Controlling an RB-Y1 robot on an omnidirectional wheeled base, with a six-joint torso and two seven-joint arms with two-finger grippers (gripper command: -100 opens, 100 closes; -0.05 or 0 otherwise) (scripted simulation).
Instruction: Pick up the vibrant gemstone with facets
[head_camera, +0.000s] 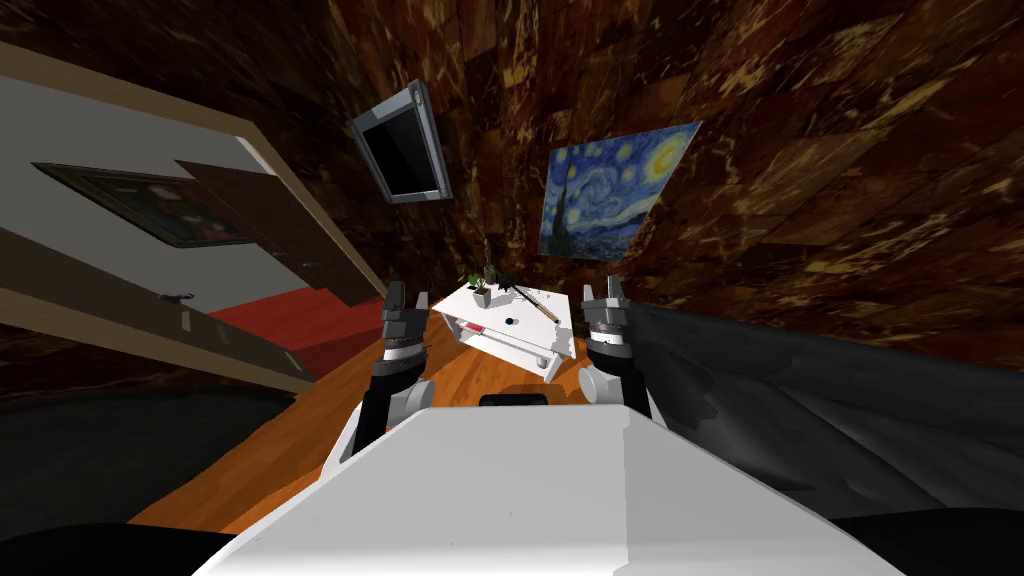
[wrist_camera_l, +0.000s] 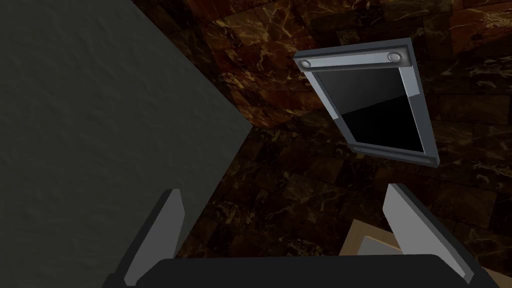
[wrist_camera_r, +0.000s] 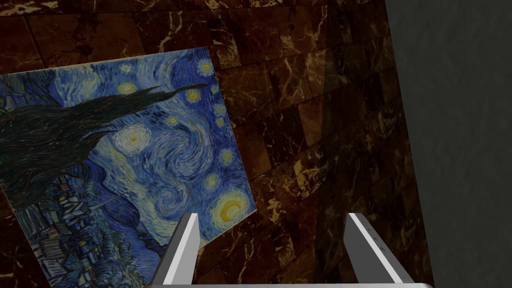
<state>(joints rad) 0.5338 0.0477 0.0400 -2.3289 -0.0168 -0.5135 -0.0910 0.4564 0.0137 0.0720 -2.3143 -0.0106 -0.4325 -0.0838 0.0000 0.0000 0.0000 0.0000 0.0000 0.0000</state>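
A small dark blue gemstone lies on the top of a low white table straight ahead of me on the floor. My left gripper is raised to the left of the table, short of it. In the left wrist view its fingers stand wide open with nothing between them. My right gripper is raised to the right of the table, also open, and its fingers hold nothing. Neither gripper touches the table or the gemstone.
On the table also stand a small potted plant and a long pencil-like stick; something red lies on its lower shelf. A dark grey cloth-covered mass sits close on the right. An open door and red floor are at the left.
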